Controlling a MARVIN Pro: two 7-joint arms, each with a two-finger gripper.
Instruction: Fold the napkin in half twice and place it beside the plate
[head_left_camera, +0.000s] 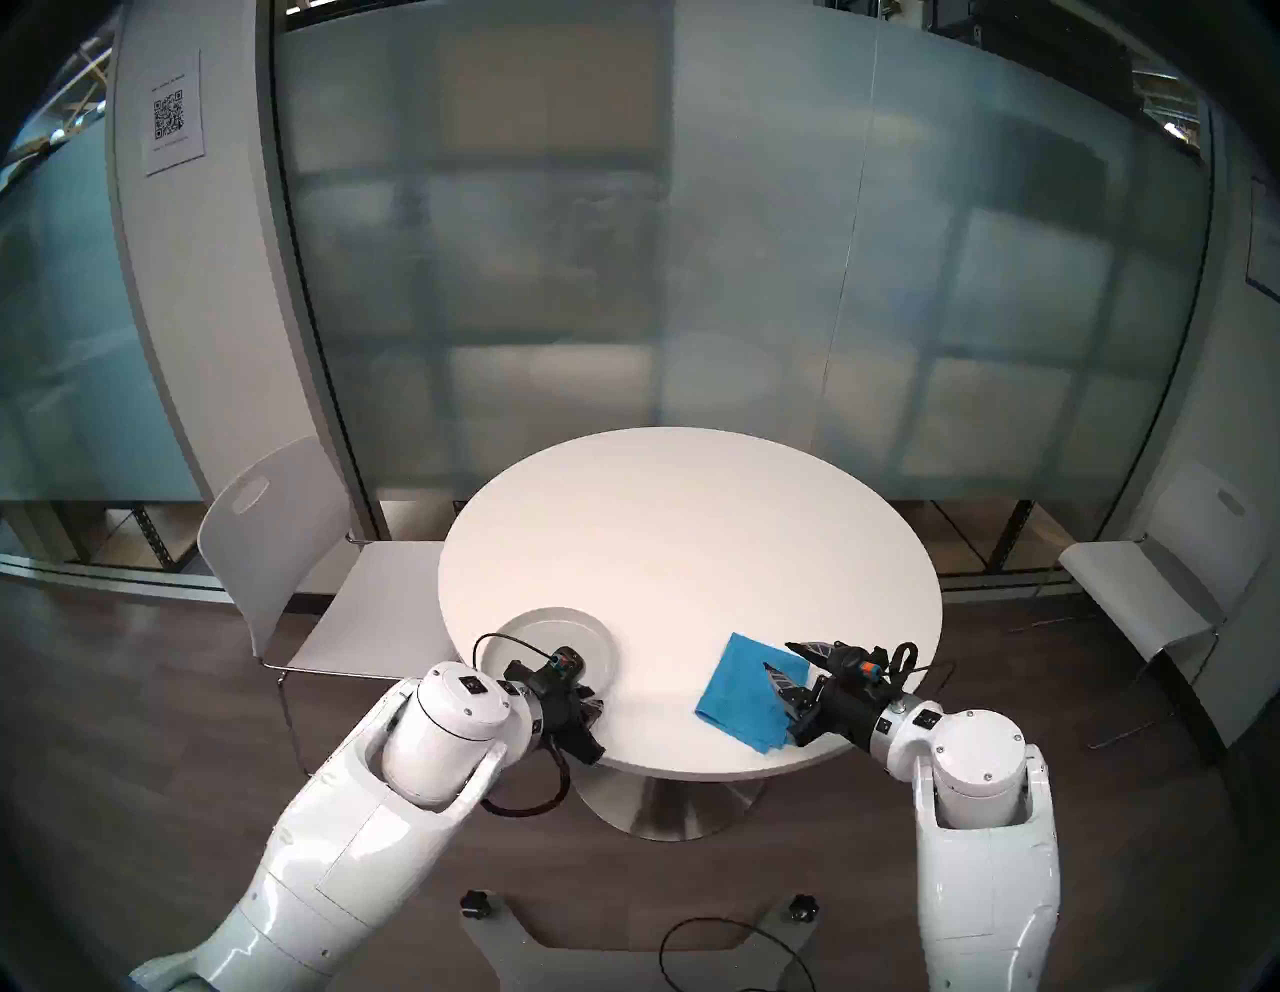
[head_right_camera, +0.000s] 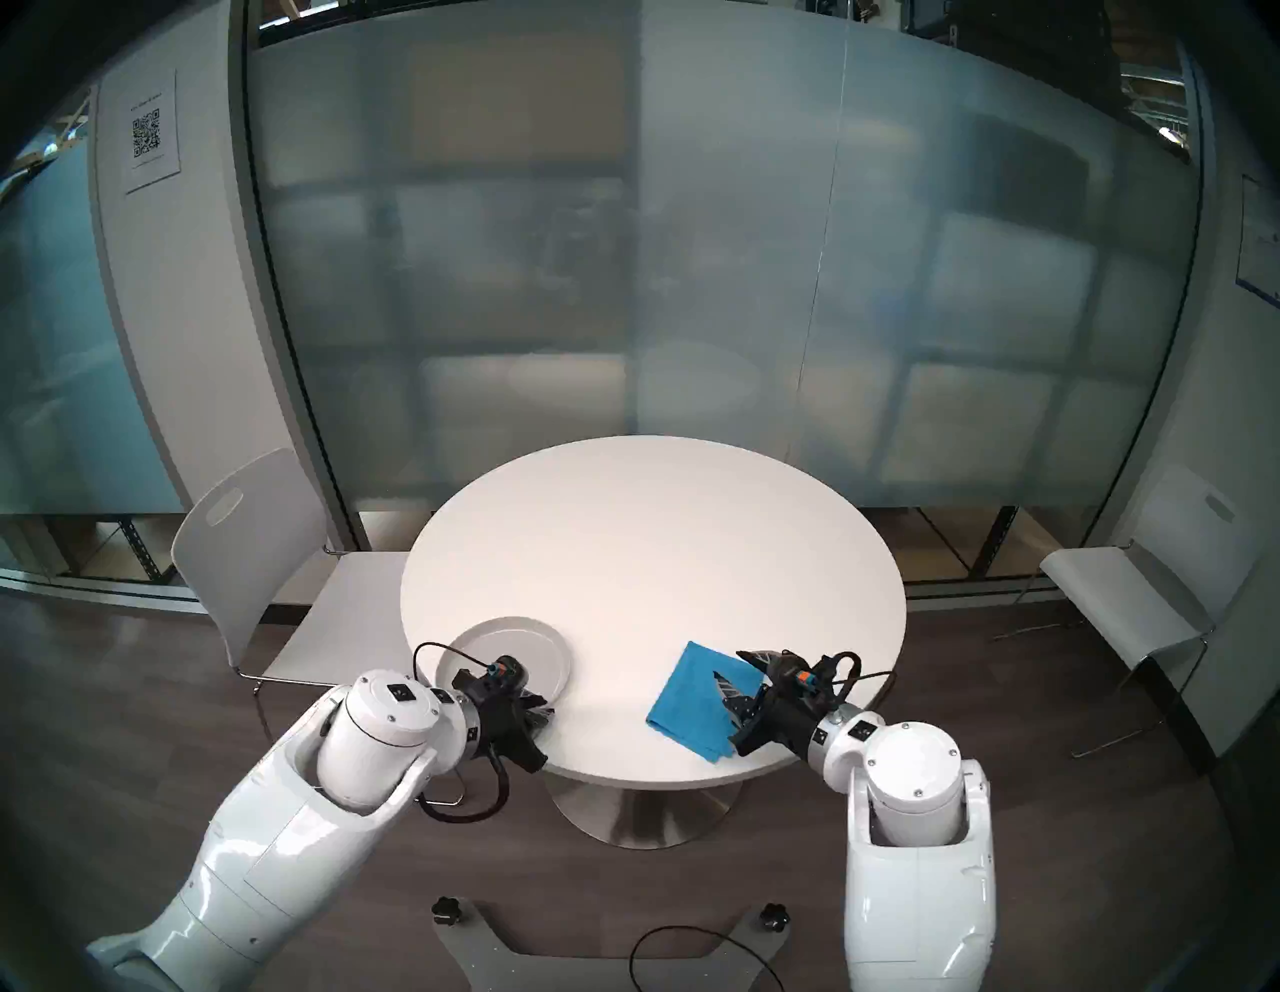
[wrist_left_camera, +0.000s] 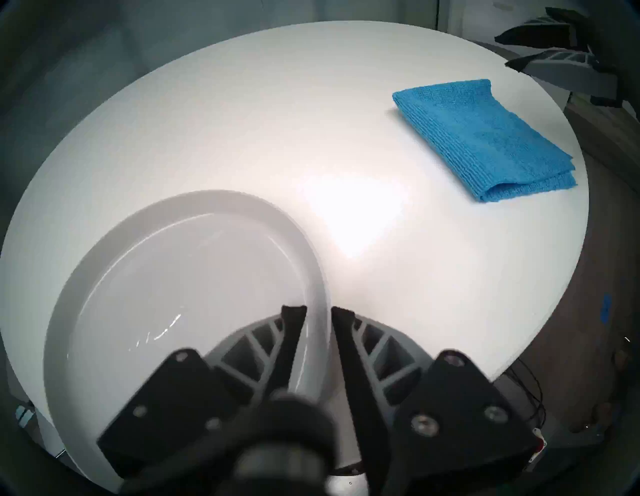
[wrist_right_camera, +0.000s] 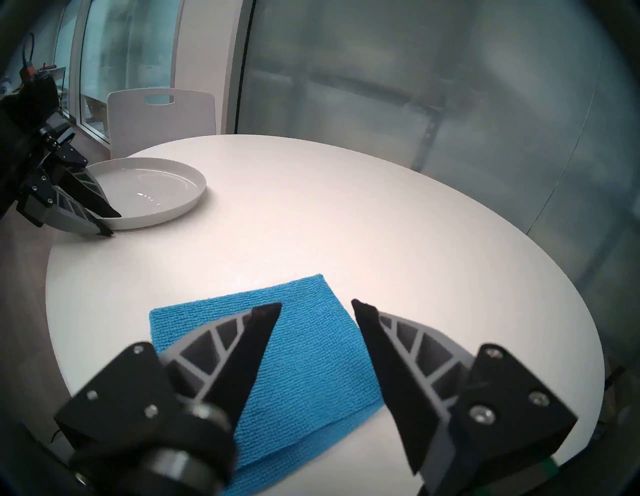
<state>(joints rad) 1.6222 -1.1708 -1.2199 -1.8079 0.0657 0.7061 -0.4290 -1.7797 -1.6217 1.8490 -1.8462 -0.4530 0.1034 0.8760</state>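
Note:
The bright blue napkin (head_left_camera: 741, 696) lies folded into a rectangle near the table's front right edge, and it also shows in the right wrist view (wrist_right_camera: 304, 350) and the left wrist view (wrist_left_camera: 485, 138). My right gripper (head_left_camera: 777, 656) is open, hovering just over the napkin's right part, its jaws spread over the cloth (wrist_right_camera: 316, 303). The pale plate (head_left_camera: 554, 620) sits at the table's front left. My left gripper (wrist_left_camera: 318, 311) is shut on the plate's near rim (wrist_left_camera: 242, 204), one finger inside and one outside the rim (wrist_right_camera: 110, 224).
The round white table (head_left_camera: 692, 526) stands before a frosted glass wall. A white chair (head_left_camera: 277, 547) stands at the left, another (head_left_camera: 1163, 596) at the right. The napkin's near corner lies close to the table edge. Cables lie on the floor.

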